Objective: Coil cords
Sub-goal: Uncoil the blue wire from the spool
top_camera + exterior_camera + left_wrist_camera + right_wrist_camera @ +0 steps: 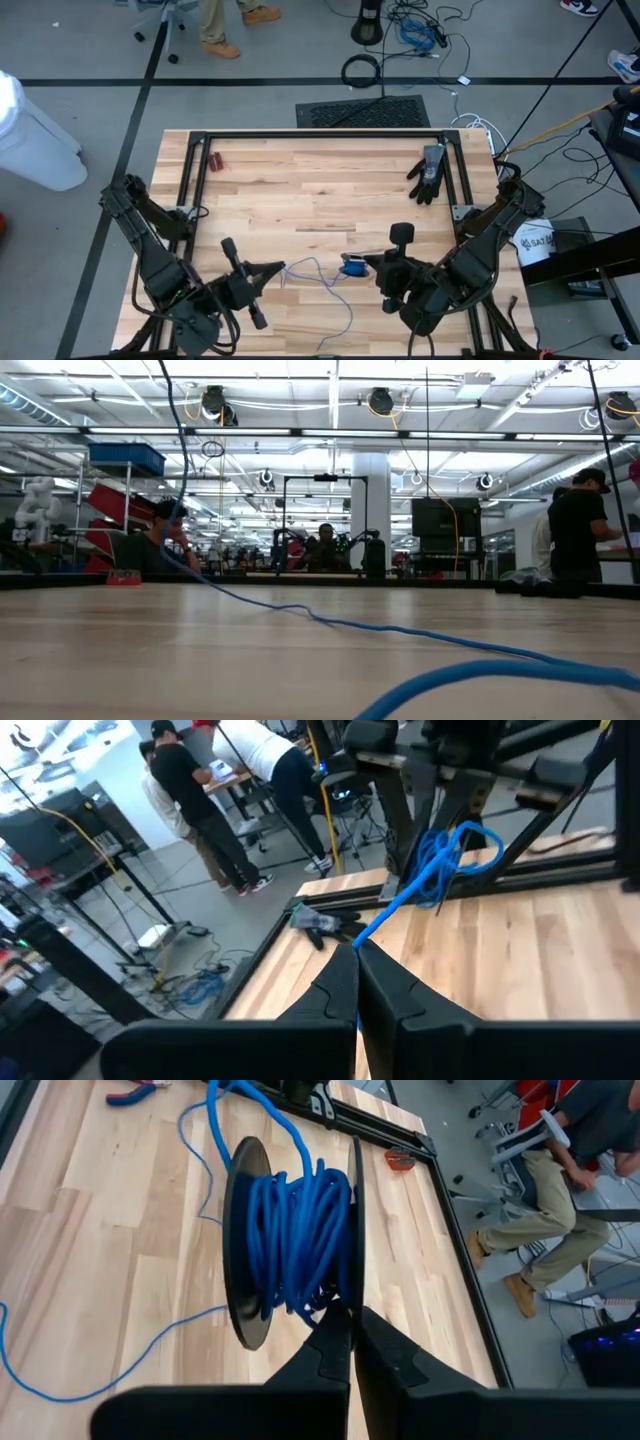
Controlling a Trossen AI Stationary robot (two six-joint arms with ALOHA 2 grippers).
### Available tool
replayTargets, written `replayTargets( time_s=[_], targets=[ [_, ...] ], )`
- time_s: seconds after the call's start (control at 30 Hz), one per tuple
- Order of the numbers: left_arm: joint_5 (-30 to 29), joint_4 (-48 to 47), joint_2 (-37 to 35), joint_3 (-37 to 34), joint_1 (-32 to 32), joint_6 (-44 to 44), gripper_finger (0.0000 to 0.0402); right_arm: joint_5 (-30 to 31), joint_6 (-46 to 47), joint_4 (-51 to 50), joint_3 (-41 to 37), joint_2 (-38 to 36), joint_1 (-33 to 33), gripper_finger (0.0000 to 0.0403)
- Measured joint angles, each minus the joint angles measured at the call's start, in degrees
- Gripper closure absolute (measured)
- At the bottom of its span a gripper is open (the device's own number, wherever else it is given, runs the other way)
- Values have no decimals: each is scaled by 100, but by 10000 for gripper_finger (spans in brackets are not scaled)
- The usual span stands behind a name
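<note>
Robotics lab – rigs (325,525), workers (575,530).

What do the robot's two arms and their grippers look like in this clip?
Both arms are dark, jointed and blocky, mounted on the rails at the table's left and right sides. The left gripper and right gripper each end in two matte black, wedge-shaped fingers tapering to points. No markings show on them.

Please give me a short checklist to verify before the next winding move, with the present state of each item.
1. Left gripper shut on the blue cord: ok.
2. Right gripper shut on the black spool: ok.
3. Cord already wound on the spool: ok, several turns.
4. Loose cord on the table free of knots: cannot tell.
5. Black glove away from the cord: ok.
6. Red-handled pliers away from the cord: ok.
</note>
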Motion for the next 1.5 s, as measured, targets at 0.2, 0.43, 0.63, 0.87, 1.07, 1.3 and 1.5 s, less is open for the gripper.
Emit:
replayTargets(
  time_s=[0.2, 0.43, 0.63, 0.87, 1.07, 1.3, 1.5],
  targets=[
    [435, 687, 6, -2, 82, 22, 399, 57, 27, 9, 0, 0, -113, 402],
    [1005, 2095, 231, -4, 55, 1119, 399, 61, 36, 11, 0, 0, -240, 402],
    [1770, 3196, 523, -7, 107, 2045, 399, 54, 36, 19, 0, 0, -234, 402],
    [1213, 3360, 511, -11, 16, 2496, 399, 24, 36, 16, 0, 0, -214, 403],
    [90, 4346, 415, -11, -212, 3702, 399, -4, 40, 11, -2, 0, -214, 403],
    [-55, 4998, 415, -11, -292, 4589, 399, -38, 60, 7, -2, 0, -214, 403],
    [-322, 5021, 415, -11, -306, 4835, 399, -155, 56, 3, -2, 0, -212, 403]
  ],
)
